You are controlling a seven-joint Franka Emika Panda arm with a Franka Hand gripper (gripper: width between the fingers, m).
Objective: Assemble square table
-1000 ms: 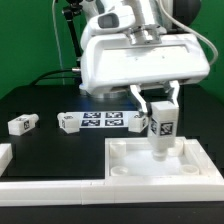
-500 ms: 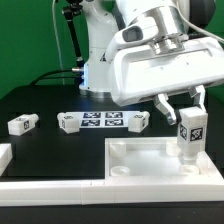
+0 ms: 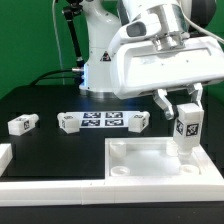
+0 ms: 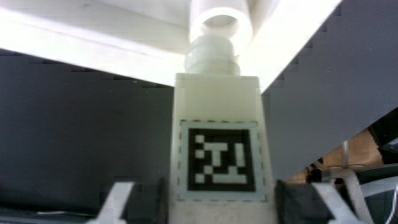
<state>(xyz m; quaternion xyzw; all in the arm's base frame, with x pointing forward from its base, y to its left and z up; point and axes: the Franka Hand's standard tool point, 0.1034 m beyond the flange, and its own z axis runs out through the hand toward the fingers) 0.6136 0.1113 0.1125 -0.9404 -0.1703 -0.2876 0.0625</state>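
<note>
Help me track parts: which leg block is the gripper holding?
The leg block upright in the gripper, at the square tabletop's corner; the other three lie on the black table.

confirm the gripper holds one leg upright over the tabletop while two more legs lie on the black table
Not two: the exterior view shows three legs lying on the black table. The rest stands: the gripper holds one leg upright over the tabletop.

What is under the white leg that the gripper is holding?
Under the leg, held by the gripper, lies the table top, near its corner on the exterior view's right. The leg itself covers the spot below, so contact cannot be seen.
</note>
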